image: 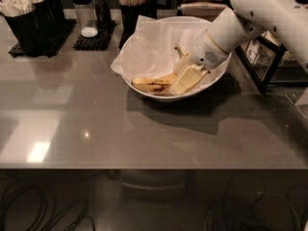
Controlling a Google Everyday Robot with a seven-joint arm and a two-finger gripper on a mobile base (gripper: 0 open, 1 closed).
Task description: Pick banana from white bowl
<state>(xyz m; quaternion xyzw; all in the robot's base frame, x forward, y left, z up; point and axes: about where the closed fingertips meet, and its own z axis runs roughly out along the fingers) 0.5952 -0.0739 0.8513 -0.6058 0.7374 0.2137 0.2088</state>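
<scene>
claw: the gripper (184,81) is down inside the bowl (144,88), low on its right half, with pale fingers (180,83) pointing down and left at the fruit; whether they are spread or closed on anything I cannot tell.
banana: the streaked banana (150,83) lies on the bowl's floor near the front rim, its right end meeting or slipping under the fingers.
step: the grasp itself, by my reading; the claw is at the fruit but nothing looks lifted.
next move: judged from this, close firmly on the banana's right end, then lift straight up clear of the rim and paper.
paper: a white sheet (149,47) lines the bowl and stands up at the back and left; it could come up with the fruit.
hidden: the arm (250,18) covers the bowl's right wall; a stem (179,50) pokes up beside the wrist, and which fruit it belongs to is unclear.
cut off: the arm runs out of view at the right edge.
beyond: black holders (33,20) stand along the table's (144,138) back edge.
</scene>
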